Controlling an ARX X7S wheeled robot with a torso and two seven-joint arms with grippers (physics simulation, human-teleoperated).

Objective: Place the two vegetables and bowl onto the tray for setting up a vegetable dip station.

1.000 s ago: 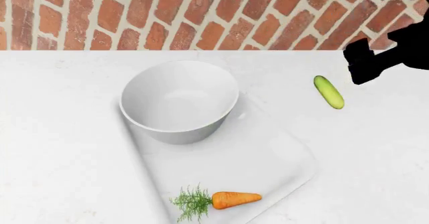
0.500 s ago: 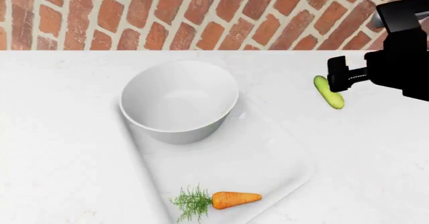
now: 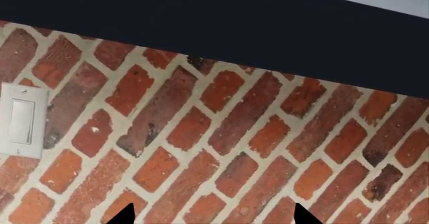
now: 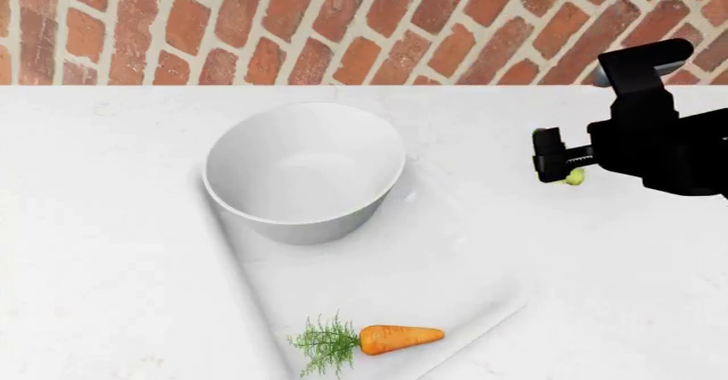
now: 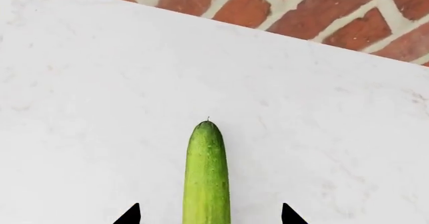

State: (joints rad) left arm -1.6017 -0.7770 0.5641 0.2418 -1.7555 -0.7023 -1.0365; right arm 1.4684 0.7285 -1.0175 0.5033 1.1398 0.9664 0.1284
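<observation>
Moved in from the upper right of the head view: right pincer [image 4: 554, 165], now over the cucumber [image 4: 574, 176], hiding all but a green tip. Straddles the cucumber [image 5: 206, 176] in the wrist view, jaws spread wide either side, not touching. Likely means descent and grasp next. Already on the tray [image 4: 455, 269]: bowl [image 4: 303, 172] upper left, carrot [image 4: 398, 338] at bottom edge. Cucumber alone left on the counter [image 4: 102, 227]. Left pincer [image 3: 211, 216] open, empty, facing brick wall [image 3: 201, 133].
</observation>
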